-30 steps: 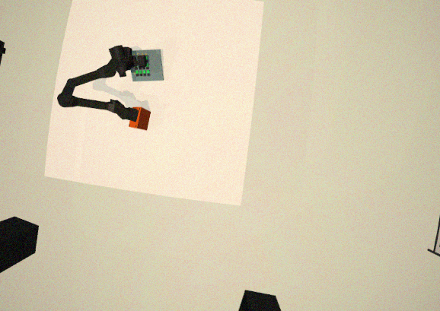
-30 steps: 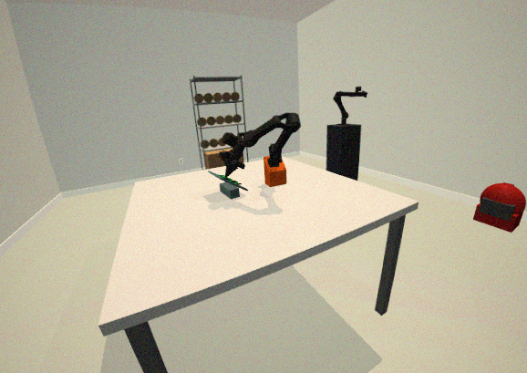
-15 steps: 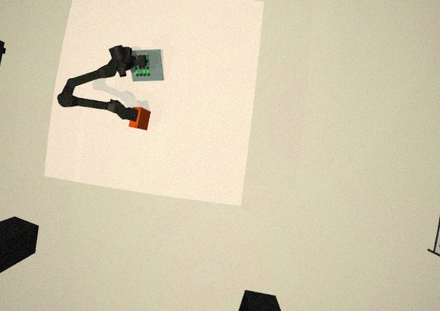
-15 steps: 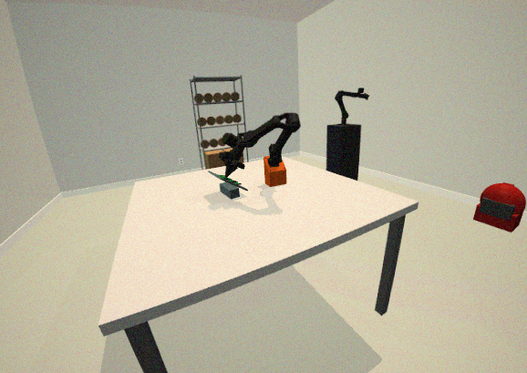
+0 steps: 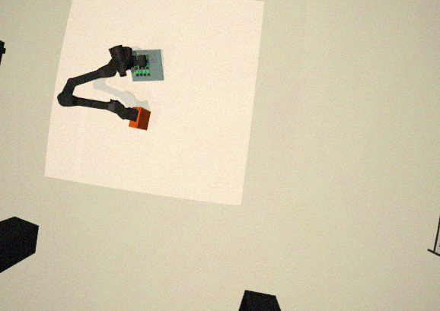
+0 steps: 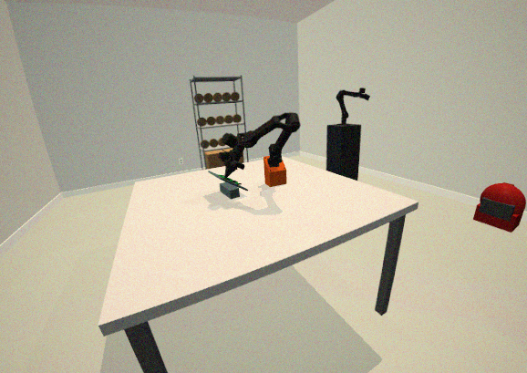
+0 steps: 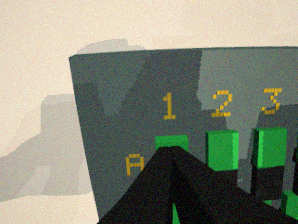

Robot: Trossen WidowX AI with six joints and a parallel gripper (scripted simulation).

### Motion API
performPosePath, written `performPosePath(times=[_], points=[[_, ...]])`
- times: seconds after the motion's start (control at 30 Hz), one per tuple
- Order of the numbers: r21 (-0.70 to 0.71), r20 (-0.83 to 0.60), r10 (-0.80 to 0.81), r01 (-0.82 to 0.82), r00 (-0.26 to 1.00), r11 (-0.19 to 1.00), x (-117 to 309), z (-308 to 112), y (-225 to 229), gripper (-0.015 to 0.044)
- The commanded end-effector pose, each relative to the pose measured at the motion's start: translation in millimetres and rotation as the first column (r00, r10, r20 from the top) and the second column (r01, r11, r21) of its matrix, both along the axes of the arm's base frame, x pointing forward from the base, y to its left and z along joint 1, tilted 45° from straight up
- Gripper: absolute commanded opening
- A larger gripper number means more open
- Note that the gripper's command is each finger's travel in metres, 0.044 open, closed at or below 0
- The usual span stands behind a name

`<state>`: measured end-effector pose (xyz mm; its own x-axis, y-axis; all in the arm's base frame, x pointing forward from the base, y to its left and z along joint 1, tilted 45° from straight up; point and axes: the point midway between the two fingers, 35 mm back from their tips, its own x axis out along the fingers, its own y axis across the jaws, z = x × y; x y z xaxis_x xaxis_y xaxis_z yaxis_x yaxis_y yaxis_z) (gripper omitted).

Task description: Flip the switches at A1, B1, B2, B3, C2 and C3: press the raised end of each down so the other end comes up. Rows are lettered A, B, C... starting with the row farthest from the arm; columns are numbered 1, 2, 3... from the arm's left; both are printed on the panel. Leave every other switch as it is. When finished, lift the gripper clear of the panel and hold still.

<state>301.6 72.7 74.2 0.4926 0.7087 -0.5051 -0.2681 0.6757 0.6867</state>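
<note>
The grey-green switch panel (image 5: pixel 157 65) (image 6: pixel 241 186) (image 7: pixel 90 75) is tilted on its block. My gripper (image 6: pixel 227 176) (image 7: pixel 169 156) is shut and empty, its tips over switch A1 (image 7: pixel 171 141). Only A1's green far end shows beyond the tips; the rest is hidden, and whether they touch cannot be told. Switch A2 (image 7: pixel 222 150) and switch A3 (image 7: pixel 270 147) show green far ends and dark near ends. In the wrist view the fingers cover most of row B, and row C is not visible. In the top view the arm hides part of the switches; the tilts there are too small to tell.
The panel stands on the pale table (image 5: pixel 198 133) (image 6: pixel 196 251). The arm's orange base (image 5: pixel 143 119) (image 6: pixel 275 173) stands beside it. A shelf rack (image 6: pixel 217 79), a second arm on a black pedestal (image 6: pixel 343 150) and a red object (image 6: pixel 503 195) are away from the table.
</note>
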Motion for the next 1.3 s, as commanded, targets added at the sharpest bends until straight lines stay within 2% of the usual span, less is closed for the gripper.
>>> performPosePath(times=[0.0,0.23,0.47,0.6,0.77,1.27], points=[[-0.001,-0.007,-0.004,0.004,1.0,1.0,0,-2,0,0.0],[-0.001,-0.002,0.001,-0.001,1.0,1.0,-1,0,-1,0.0],[0.003,0.007,-0.022,0.022,1.0,1.0,-33,29,-45,0.0],[0.003,0.007,-0.022,0.022,1.0,1.0,-40,25,-44,0.0],[0.003,0.005,-0.022,0.022,1.0,1.0,-80,-1,-33,0.0],[0.013,0.024,-0.041,0.04,0.999,0.999,-63,-21,-5,0.0]])
